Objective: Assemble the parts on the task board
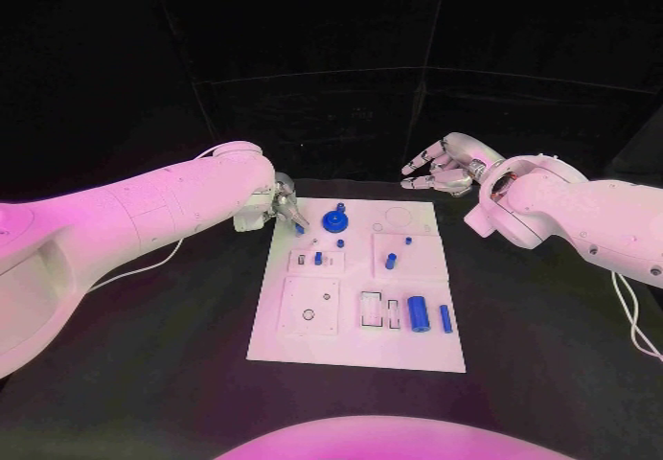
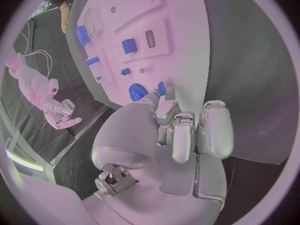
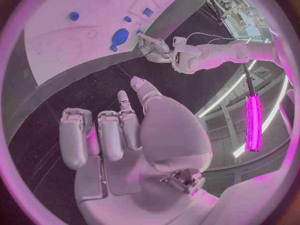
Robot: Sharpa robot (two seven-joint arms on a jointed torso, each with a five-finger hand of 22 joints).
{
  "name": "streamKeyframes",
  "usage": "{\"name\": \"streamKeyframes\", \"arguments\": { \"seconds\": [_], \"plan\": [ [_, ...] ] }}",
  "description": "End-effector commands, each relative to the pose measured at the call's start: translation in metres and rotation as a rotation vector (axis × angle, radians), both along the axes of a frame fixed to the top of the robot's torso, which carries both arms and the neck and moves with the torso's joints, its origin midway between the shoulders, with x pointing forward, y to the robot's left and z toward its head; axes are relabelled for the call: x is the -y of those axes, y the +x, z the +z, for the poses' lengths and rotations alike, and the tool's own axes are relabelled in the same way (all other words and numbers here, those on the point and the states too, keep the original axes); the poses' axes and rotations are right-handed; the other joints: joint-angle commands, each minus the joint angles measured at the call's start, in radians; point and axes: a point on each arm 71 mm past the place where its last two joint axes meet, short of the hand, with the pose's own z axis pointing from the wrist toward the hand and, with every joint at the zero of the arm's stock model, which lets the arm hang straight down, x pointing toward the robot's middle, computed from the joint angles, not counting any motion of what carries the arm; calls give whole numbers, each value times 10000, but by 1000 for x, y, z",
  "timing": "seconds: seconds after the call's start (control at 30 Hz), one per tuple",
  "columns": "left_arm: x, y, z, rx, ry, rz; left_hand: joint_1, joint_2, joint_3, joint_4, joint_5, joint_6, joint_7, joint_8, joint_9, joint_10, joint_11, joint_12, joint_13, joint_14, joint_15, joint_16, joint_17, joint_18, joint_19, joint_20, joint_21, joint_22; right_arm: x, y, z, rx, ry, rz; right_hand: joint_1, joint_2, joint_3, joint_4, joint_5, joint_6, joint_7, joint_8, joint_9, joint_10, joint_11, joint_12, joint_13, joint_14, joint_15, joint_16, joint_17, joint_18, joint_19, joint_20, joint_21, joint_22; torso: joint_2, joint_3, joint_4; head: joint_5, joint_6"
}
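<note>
Head view showed a white task board (image 1: 356, 356) on a black table (image 1: 166, 383), dark room behind. Left hand (image 1: 282, 209) pinched a small blue part (image 1: 299, 229) at the board's far-left edge; right hand (image 1: 445, 165) hovered beyond, fingers loosely apart, holding nothing.

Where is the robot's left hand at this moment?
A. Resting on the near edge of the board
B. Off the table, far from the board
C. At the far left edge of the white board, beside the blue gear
C: the left hand is at the task board's far left edge, fingertips beside the blue gear.
</note>
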Motion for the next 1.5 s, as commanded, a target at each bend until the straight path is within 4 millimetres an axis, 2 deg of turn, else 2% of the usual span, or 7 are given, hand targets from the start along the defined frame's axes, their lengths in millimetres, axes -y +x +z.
{"name": "streamKeyframes", "arguments": {
  "seconds": [0.03, 0.2, 0.6, 0.73, 1.03, 1.13, 1.5],
  "plan": [
    [-1, -1, 3, 338, -580, 235, -449, -277, 1611, -1198, 11, 16, -31, 65, 207, 67, -2, -28, -21, 1056, 21, 31, 2635, 104, 24, -8, 33, 22, 0, 0, 1, 33, -13, 72, -83, 10, 39, -1, 58, 87, -18, -59, -10, 203, -46, -18, 1502, 679, -71, -42, 875, 51, 225, -64, -40, 1081, -11, 3, 10, 30, 0],
    [-6, -9, 7, 630, -786, 320, -695, -444, 2114, -1278, 20, 27, -64, 161, 271, 101, -6, -21, -28, 1056, 11, 31, 2635, 101, 34, -14, 39, 47, 1, 0, 1, 32, -20, 49, -83, 10, 39, -1, 58, 87, -18, -59, -10, 203, -46, -18, 1502, 679, -71, -42, 875, 51, 225, -64, -40, 1081, -14, 4, 33, 36, 40],
    [-13, -42, 10, 1132, -1291, 188, -980, -792, 2844, -1455, 19, 24, -100, 304, 372, 148, -36, -19, -46, 1056, -12, 31, 2635, 93, 58, -33, 61, 107, 4, 0, 1, 27, -38, -4, -74, -3, 78, -18, 64, 87, -20, -60, -10, 197, -51, -29, 1493, 677, -73, -50, 863, 52, 223, -65, -43, 1076, -34, 13, 83, 93, 10],
    [-15, -51, 7, 1321, -1215, -28, -996, -939, 2991, -1531, 19, 32, -114, 332, 388, 159, -48, -29, -64, 1056, -19, 31, 2635, 86, 72, -39, 83, 146, 5, 0, 1, 27, -42, -15, -65, -8, 92, -29, 65, 87, -22, -61, -10, 199, -52, -25, 1496, 678, -75, -49, 866, 51, 224, -66, -43, 1078, -45, 17, 123, 66, 3],
    [-10, -63, -2, 1485, -886, -557, -989, -1201, 3262, -1664, 19, 60, -132, 347, 388, 165, -65, -80, -133, 1056, -30, 31, 2635, 82, 79, -48, 93, 172, 5, 0, 1, 20, -44, -1, -66, -8, 95, -29, 65, 87, -21, -61, -10, 197, -52, -29, 1493, 677, -75, -53, 859, 52, 223, -66, -44, 1075, -32, 19, 78, 133, 22],
    [-8, -67, -4, 1505, -840, -654, -989, -1206, 3269, -1667, 19, 61, -132, 347, 387, 165, -65, -81, -134, 1056, -30, 31, 2635, 82, 79, -48, 93, 173, 5, 0, 1, 14, -48, 4, -67, -8, 97, -29, 65, 87, -21, -61, -10, 197, -51, -28, 1494, 677, -75, -52, 861, 52, 223, -66, -44, 1075, -29, 13, 79, 33, 34],
    [-5, -72, -10, 1346, -780, -787, -1001, -1226, 3317, -1670, 20, 81, -133, 355, 388, 178, -66, -77, -130, 1056, -32, 31, 2635, 84, 76, -49, 86, 164, 5, 0, 1, 4, -52, 20, -67, -10, 103, -31, 64, 88, -21, -61, -10, 199, -51, -25, 1496, 677, -76, -53, 860, 51, 225, -66, -43, 1078, -26, 24, 85, 21, 1]
  ]
}}
